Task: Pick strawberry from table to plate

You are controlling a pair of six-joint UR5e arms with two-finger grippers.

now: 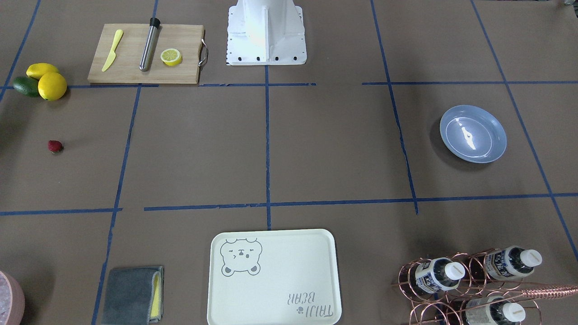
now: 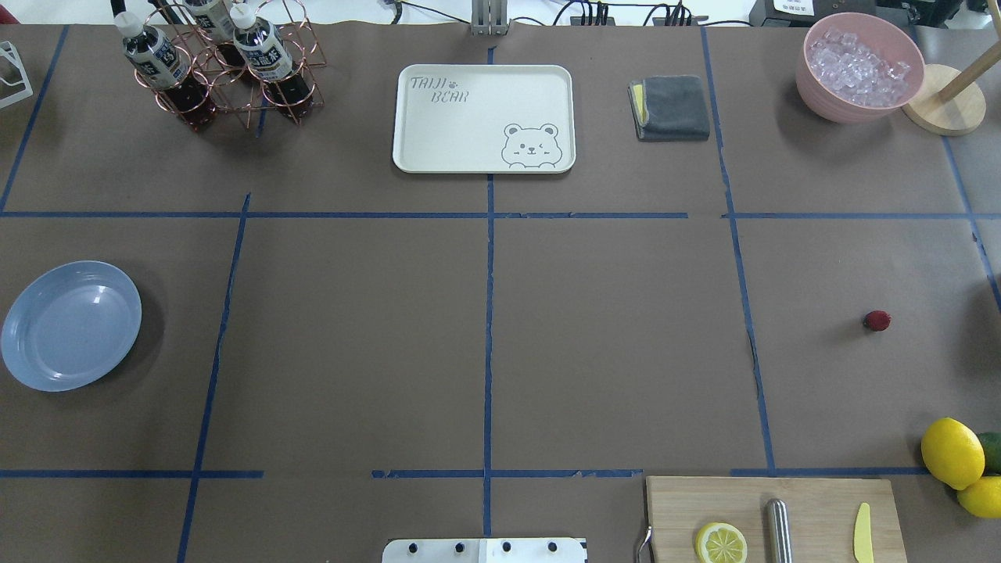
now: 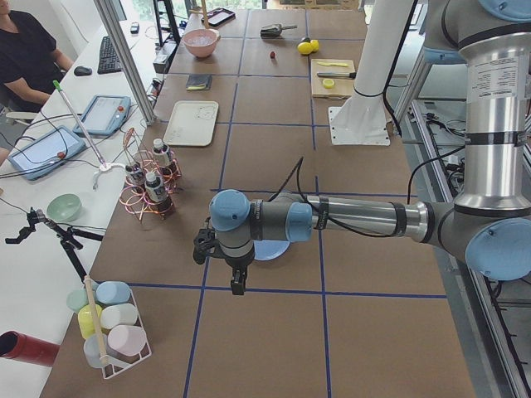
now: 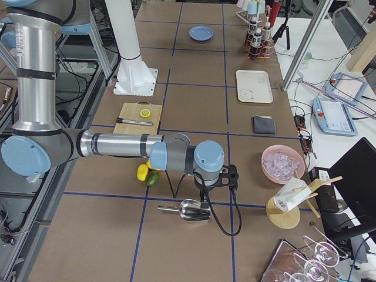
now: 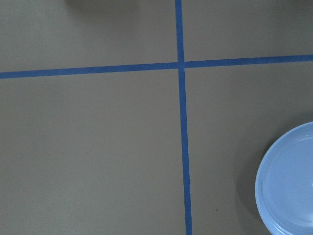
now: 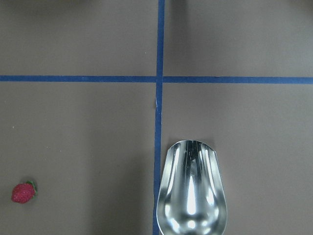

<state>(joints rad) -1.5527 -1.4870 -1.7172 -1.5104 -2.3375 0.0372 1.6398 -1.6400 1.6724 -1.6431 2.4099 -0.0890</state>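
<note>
The strawberry [image 1: 55, 146] [image 2: 877, 320] lies alone on the brown paper table [image 1: 316, 149], on the robot's right side; it also shows low on the left in the right wrist view [image 6: 23, 192]. The light-blue plate [image 1: 473, 133] [image 2: 70, 324] sits empty far over on the robot's left, and its edge shows in the left wrist view [image 5: 288, 181]. My left gripper [image 3: 238, 282] hangs over the table just beside the plate. My right gripper [image 4: 203, 195] hangs above a metal scoop, short of the strawberry. Only the side views show the grippers, so I cannot tell whether either is open or shut.
A metal scoop [image 6: 190, 191] lies under the right wrist. Two lemons [image 2: 952, 453] and a cutting board [image 2: 774, 516] are near the strawberry. A bear-printed tray [image 2: 483, 117], grey cloth [image 2: 671, 107], ice bowl [image 2: 859, 66] and bottle rack [image 2: 223, 59] line the far edge.
</note>
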